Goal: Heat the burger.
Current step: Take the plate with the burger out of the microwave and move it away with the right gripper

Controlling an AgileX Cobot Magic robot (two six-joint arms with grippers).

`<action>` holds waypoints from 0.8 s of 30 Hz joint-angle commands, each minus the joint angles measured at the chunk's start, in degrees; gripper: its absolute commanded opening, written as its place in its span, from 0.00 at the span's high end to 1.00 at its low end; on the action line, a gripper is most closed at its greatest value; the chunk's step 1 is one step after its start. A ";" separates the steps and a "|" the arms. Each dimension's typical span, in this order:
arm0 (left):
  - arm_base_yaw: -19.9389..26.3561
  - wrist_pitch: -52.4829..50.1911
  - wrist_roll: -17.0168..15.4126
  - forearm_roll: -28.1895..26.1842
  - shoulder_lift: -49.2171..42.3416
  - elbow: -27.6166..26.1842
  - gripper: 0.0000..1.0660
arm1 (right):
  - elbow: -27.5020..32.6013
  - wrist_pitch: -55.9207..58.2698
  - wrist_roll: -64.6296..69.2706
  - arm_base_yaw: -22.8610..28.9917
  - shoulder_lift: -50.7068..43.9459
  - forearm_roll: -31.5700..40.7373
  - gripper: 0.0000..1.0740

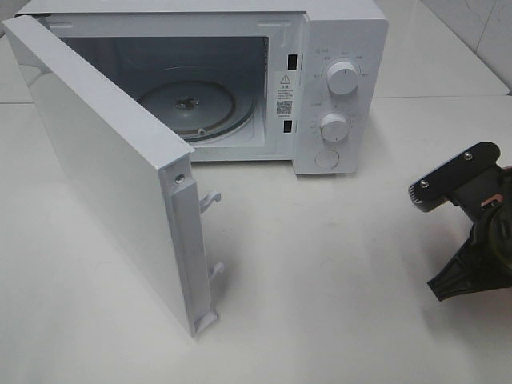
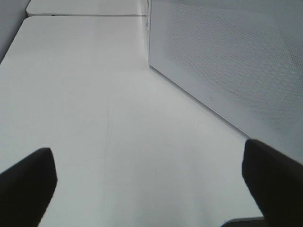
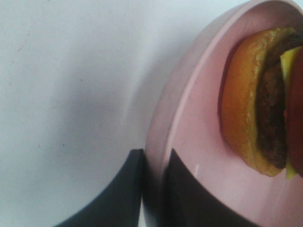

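Note:
The burger [image 3: 255, 99], with a golden-brown bun, dark patty and a bit of yellow-green, lies on a round pink plate [image 3: 199, 156] in the right wrist view. My right gripper [image 3: 154, 161] is shut on the plate's rim, one finger inside the rim and one outside. In the high view only the right arm [image 1: 472, 232] shows at the right edge; the plate and burger are out of that view. My left gripper [image 2: 151, 189] is open and empty, low over the white table beside the microwave's door [image 2: 227, 61].
The white microwave [image 1: 340, 80] stands at the back with its door [image 1: 104, 168] swung wide open to the front left. Its glass turntable [image 1: 196, 104] shows inside. Two dials and a button are on its right panel. The table [image 1: 336, 304] is white.

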 commanded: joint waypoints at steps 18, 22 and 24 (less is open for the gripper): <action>-0.06 -0.40 0.00 -0.23 -0.23 -0.06 0.06 | -1.66 2.35 16.21 -0.29 15.53 -9.63 0.84; -0.06 -0.40 0.00 -0.23 -0.23 -0.06 0.06 | -1.66 2.23 16.21 -0.29 16.10 -9.63 0.76; -0.06 -0.40 0.00 -0.23 -0.23 -0.06 0.06 | -1.66 2.18 15.99 -0.29 16.10 -9.51 0.66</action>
